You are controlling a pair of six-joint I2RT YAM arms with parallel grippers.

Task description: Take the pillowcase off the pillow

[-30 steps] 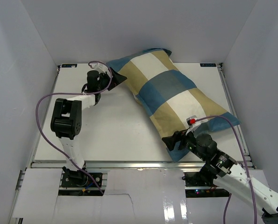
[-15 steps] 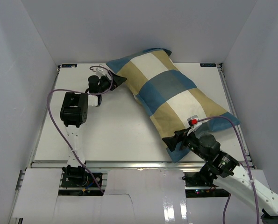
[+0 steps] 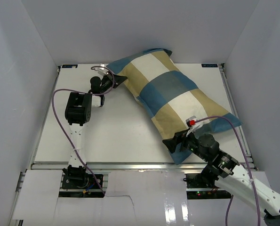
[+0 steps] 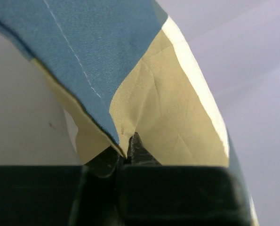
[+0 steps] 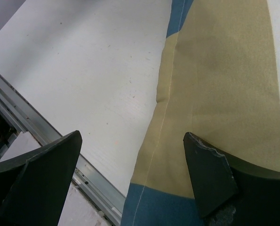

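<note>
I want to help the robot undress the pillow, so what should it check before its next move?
1. Left claw shut on a pillowcase corner: ok.
2. Right claw open, ready to grab: ok.
3. Right claw at the near end of the pillowcase: ok.
4. Right claw pinching fabric: not ok, nothing is between its fingers yet.
5. Pillow showing anywhere: not ok, it is fully covered.
6. Which end has the opening: cannot tell.
</note>
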